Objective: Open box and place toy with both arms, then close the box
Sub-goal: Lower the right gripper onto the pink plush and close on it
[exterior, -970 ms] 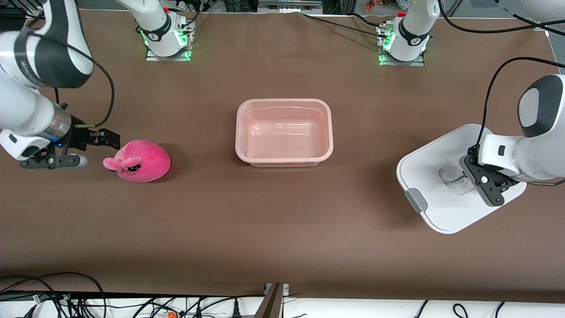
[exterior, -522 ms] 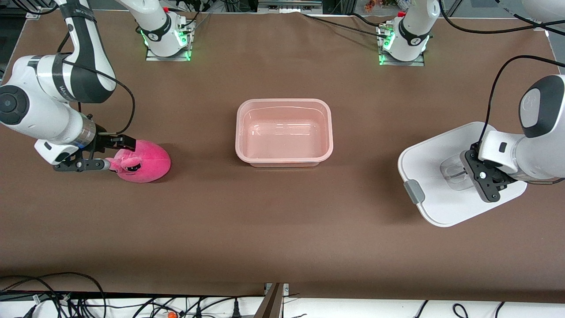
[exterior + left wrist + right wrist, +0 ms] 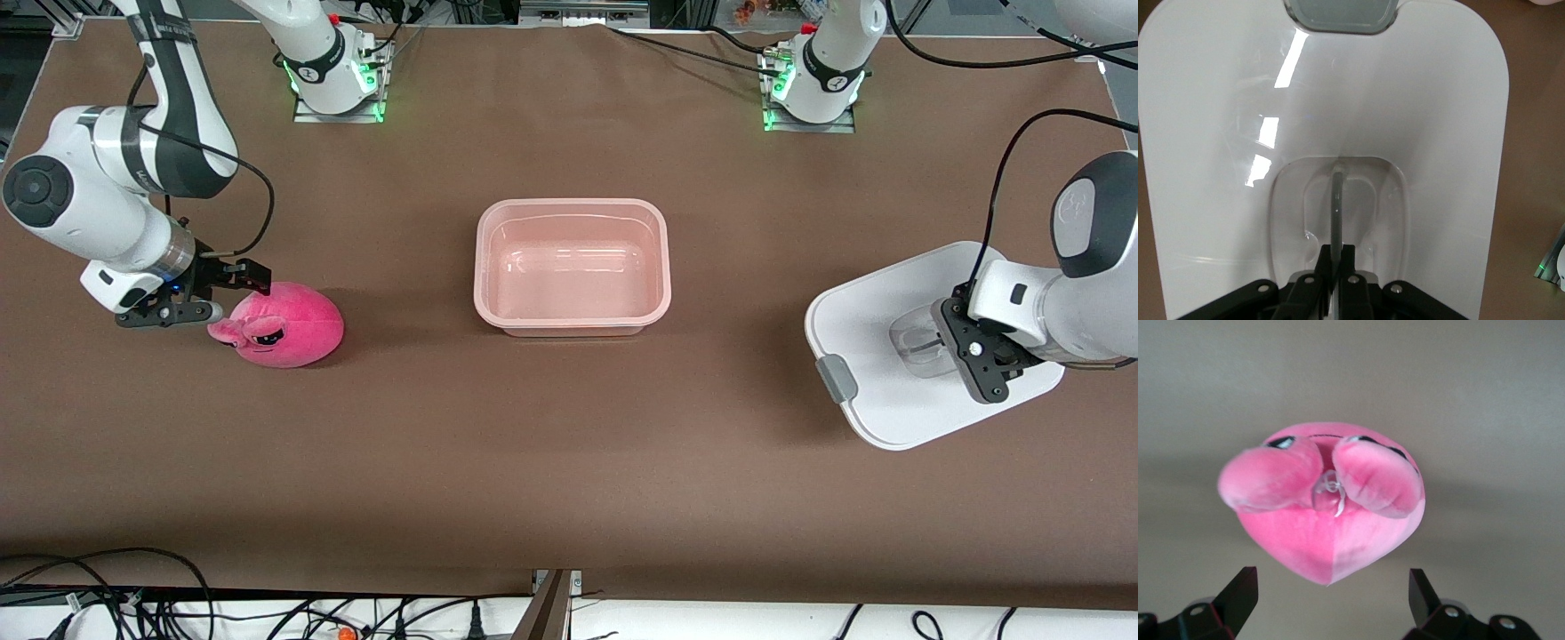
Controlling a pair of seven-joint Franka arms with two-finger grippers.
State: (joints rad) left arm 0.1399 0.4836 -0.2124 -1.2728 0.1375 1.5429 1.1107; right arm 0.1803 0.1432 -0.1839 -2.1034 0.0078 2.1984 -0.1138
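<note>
The pink tub of the box [image 3: 487, 267] stands open and empty at the table's middle. Its white lid [image 3: 871, 302] hangs tilted over the table at the left arm's end. My left gripper [image 3: 935, 340] is shut on the lid's clear handle [image 3: 1337, 200], and the wrist view shows the lid [image 3: 1218, 100] from close up. The pink toy [image 3: 284, 324] lies at the right arm's end. My right gripper [image 3: 233, 296] is open beside the toy's ears. In the right wrist view the toy [image 3: 1331, 500] sits just ahead of the open gripper [image 3: 1331, 593], untouched.
A grey clip [image 3: 833, 377] sits on the lid's edge nearest the tub and also shows in the left wrist view [image 3: 1340, 13]. The arm bases [image 3: 336, 67] stand at the table's edge farthest from the front camera. Cables hang along the edge nearest it.
My right arm has swung in, bringing the open gripper up to the toy's ears. The lid in my left gripper has shifted slightly and looks a little smaller.
</note>
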